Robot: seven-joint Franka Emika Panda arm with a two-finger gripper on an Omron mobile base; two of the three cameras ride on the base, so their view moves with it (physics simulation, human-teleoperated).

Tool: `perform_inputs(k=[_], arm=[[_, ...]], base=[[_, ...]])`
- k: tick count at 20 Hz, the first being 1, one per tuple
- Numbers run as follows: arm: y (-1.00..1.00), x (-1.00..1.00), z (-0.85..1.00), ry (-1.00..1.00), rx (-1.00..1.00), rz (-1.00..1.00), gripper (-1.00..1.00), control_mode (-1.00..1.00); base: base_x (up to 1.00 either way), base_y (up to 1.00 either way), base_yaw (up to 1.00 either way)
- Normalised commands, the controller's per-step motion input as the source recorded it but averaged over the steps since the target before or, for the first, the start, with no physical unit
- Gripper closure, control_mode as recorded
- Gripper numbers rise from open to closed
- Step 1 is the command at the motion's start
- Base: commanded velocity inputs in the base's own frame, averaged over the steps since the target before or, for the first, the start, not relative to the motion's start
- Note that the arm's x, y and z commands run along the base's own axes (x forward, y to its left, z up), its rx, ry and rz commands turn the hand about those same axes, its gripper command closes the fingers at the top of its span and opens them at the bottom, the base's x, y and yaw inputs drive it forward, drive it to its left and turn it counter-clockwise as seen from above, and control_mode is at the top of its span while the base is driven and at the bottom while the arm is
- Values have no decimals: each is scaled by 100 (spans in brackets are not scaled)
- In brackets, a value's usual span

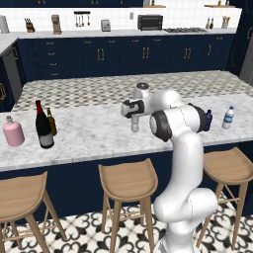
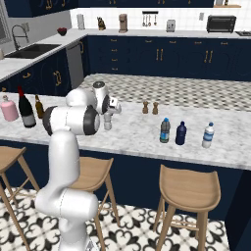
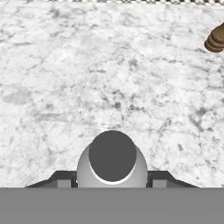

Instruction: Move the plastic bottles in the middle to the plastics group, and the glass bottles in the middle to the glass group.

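Pink bottle [image 1: 13,132]: far left of the marble desk [image 1: 94,133], squat and upright with its pale stopper on top; in the right base view it is at [image 2: 9,109].
Wine bottle [image 1: 43,126]: just right of the pink one, tall and dark with a red neck and a grey label, upright.
Beer bottle [image 1: 51,122]: slim and brown, tucked close behind the wine bottle's right side; whether they touch is hard to say.
Clear bottle [image 1: 135,123]: mid-desk, small and pale, directly under the hand; the hand view looks straight down on its cap [image 3: 112,156].
Pincer [image 1: 135,118]: right over the clear bottle, with the dark fingers [image 3: 61,178] showing on both sides of the bottle's body. They sit close against it, but I cannot tell whether it is actually clamped.
Bottle base: cannot tell whether it rests on the desk or hangs just above it.
Pepper mills [image 2: 149,108]: two small brown ones stand side by side near the desk's far edge; one peeks into the hand view's top right corner.
Teal bottle [image 2: 165,130]: right part of the desk, blue cap, upright, just left of its navy neighbour.
Navy bottle [image 2: 181,133]: small and upright, close beside the teal one.
Water bottle [image 2: 208,135]: clear with a blue label, furthest right, standing a little apart.
Stools [image 1: 126,180]: wooden, lined up along the near side of the desk.
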Motion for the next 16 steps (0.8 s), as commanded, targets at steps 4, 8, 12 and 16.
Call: perform_inputs(k=[4,8,12,16], arm=[[-23,-51,25,-3,0,-9,100,-100],[-54,-44,30,-3,0,-19,100,-100],[-70,-34,38,-3,2,-20,100,-100],[-65,-48,31,-1,2,-15,100,-100]], base=[[0,0,0],[0,0,0],[0,0,0],[0,0,0]])
